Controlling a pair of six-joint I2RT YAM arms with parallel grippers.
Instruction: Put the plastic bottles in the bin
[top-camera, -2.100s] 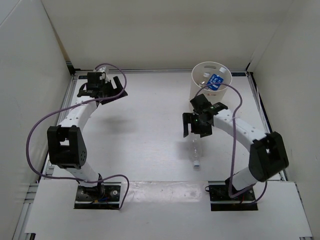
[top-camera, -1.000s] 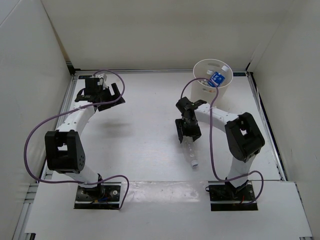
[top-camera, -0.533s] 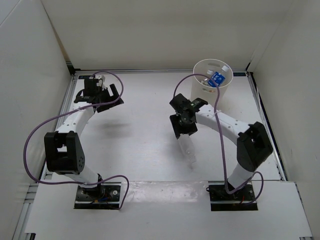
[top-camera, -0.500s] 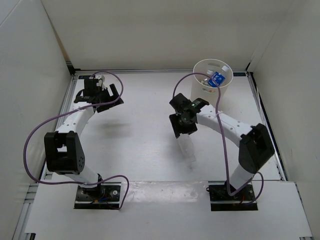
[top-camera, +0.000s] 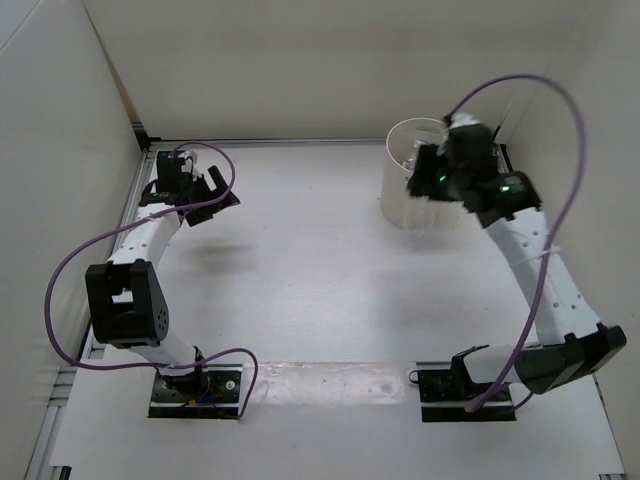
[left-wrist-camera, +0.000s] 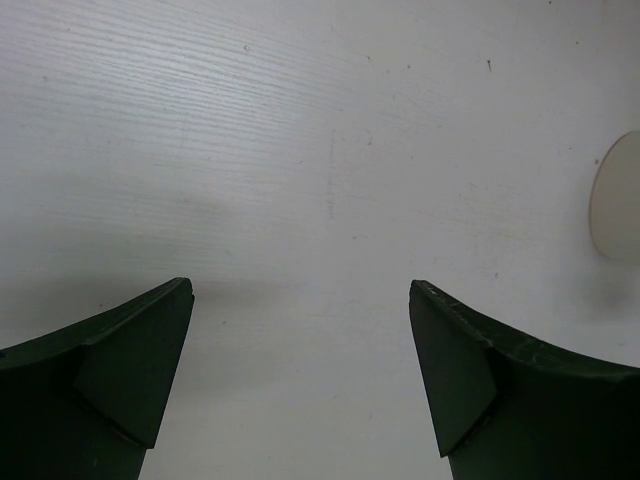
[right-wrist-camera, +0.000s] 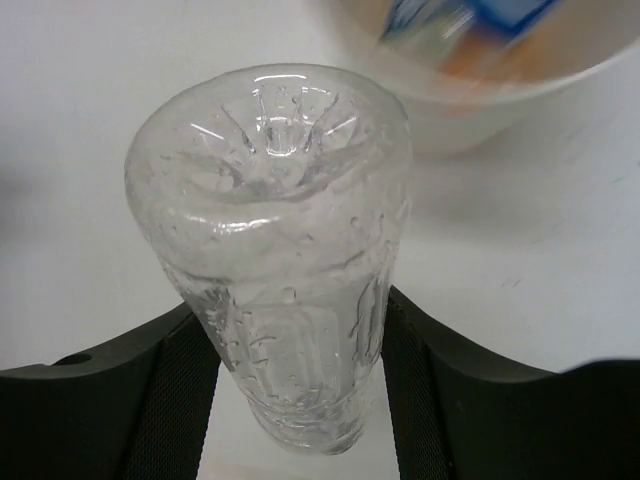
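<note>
Right gripper (top-camera: 421, 172) hangs at the bin (top-camera: 397, 141), upper right of the top view; I judge this the carrying step. Left wrist view: left gripper (left-wrist-camera: 300, 290) gapes wide, empty. Right wrist view: jaws clamped on the label-less bottle (right-wrist-camera: 275, 230), whose long axis runs along the fingers, base pointing outward toward the bin at frame top right. Next: centre over the mouth, then release.

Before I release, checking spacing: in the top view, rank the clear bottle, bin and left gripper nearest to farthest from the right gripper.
1. clear bottle: clamped in the right gripper itself.
2. bin: just beside it, far right corner.
3. left gripper: well away, at the far left.
</note>
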